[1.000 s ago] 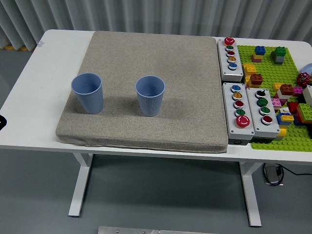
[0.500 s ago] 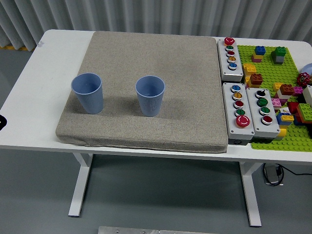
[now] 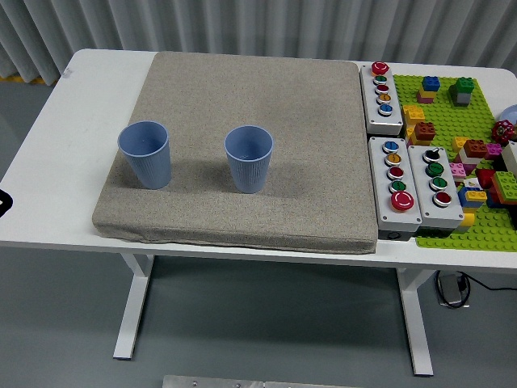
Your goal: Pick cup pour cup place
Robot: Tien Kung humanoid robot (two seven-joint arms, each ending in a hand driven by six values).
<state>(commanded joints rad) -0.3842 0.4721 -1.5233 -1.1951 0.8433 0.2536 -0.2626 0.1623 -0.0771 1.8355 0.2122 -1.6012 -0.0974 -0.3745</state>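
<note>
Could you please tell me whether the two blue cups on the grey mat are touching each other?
Apart. The head view shows the left cup and the right cup both upright, with a clear stretch of bare grey mat between them.

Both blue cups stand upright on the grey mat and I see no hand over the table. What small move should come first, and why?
Probably bring one hand in over the grey mat toward one cup, likely the left blue cup, nearer the table's left edge. Both it and the right blue cup stand upright, apart and untouched, and no hand shows over the table, so nothing is grasped yet.
</note>
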